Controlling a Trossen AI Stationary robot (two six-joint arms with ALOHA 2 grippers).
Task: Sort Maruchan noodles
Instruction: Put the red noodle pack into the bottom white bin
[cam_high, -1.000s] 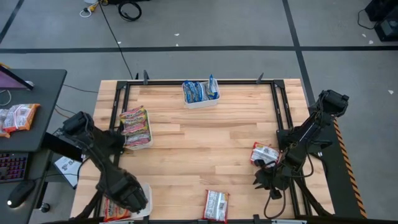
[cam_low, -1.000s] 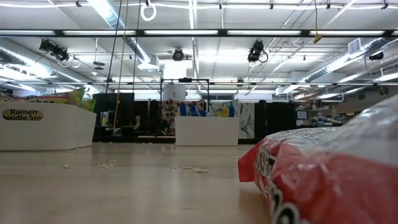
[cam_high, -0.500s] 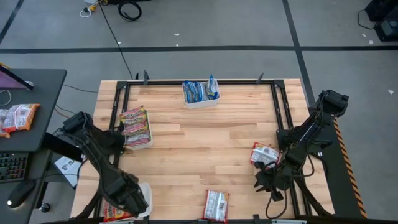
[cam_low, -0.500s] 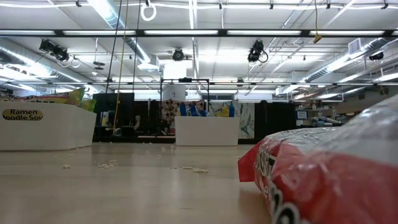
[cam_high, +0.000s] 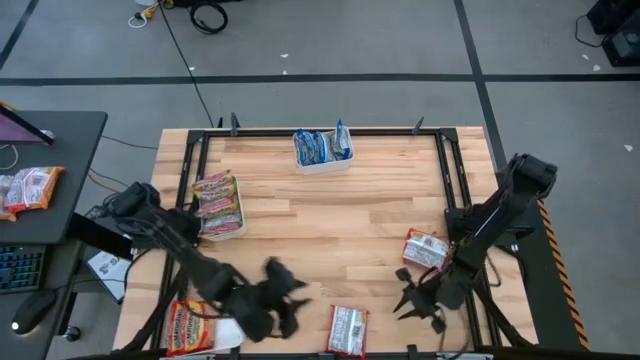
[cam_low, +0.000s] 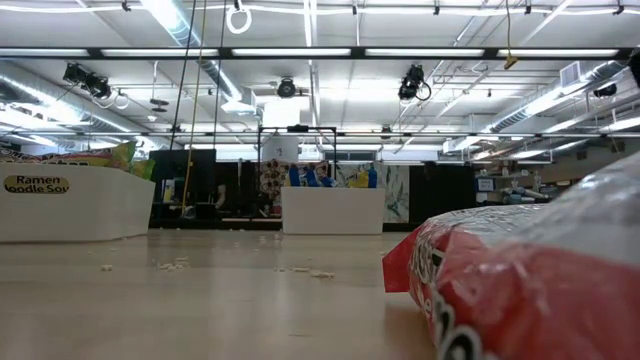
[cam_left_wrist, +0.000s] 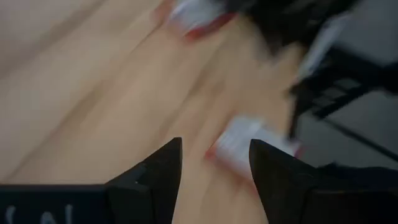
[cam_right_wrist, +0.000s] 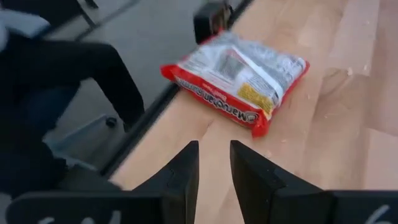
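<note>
Two red-white Maruchan packets lie flat on the wood: one at the near edge (cam_high: 348, 330), also in the right wrist view (cam_right_wrist: 239, 71) and the low view (cam_low: 530, 290), and one toward the right side (cam_high: 428, 250). My left gripper (cam_high: 280, 295) hovers open left of the near packet, which blurs ahead of its fingers (cam_left_wrist: 249, 140). My right gripper (cam_high: 415, 298) is open, low over the table between the two packets. An orange packet (cam_high: 195, 325) lies in the near-left tray. Blue packets (cam_high: 322, 148) fill the far tray, and mixed packets (cam_high: 218, 200) fill the left tray.
White trays stand at the near-left corner (cam_high: 232, 335), the left side (cam_high: 240, 228) and the middle of the far edge (cam_high: 325, 165). A black frame (cam_high: 452, 170) runs around the table. Bare wood (cam_high: 330, 230) lies in the middle. A side desk with more packets (cam_high: 30, 185) stands off to the left.
My left gripper has swung fast from over the near-left tray toward the table's right along the near edge, uncovering the orange packet in that tray. My right gripper has shifted a little toward the left and near edge. The packets on the wood have stayed put.
</note>
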